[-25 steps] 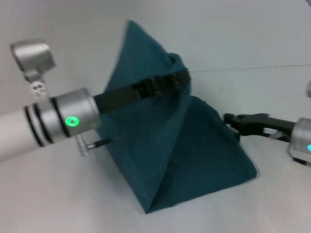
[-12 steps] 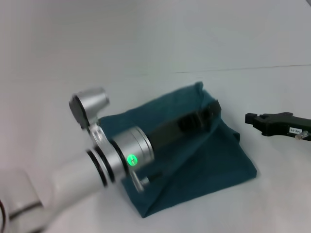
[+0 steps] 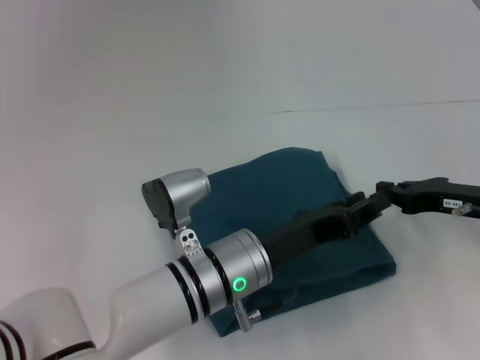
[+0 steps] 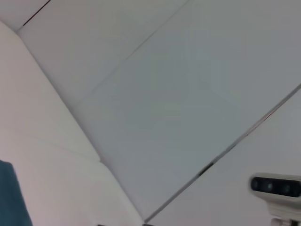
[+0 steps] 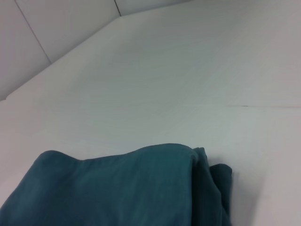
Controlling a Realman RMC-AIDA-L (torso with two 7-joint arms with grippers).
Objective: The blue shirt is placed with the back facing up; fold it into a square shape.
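While the left gripper [image 3: 358,212] reaches low across the shirt [image 3: 300,187] toward its right edge, its dark tip is slightly spread, not pinching cloth. Just beyond that edge the right gripper [image 3: 386,189] hangs over the table [image 3: 112,112], and its jaws are shut. Beneath the left arm, the shirt lies flat on the white table as a folded, roughly square bundle.
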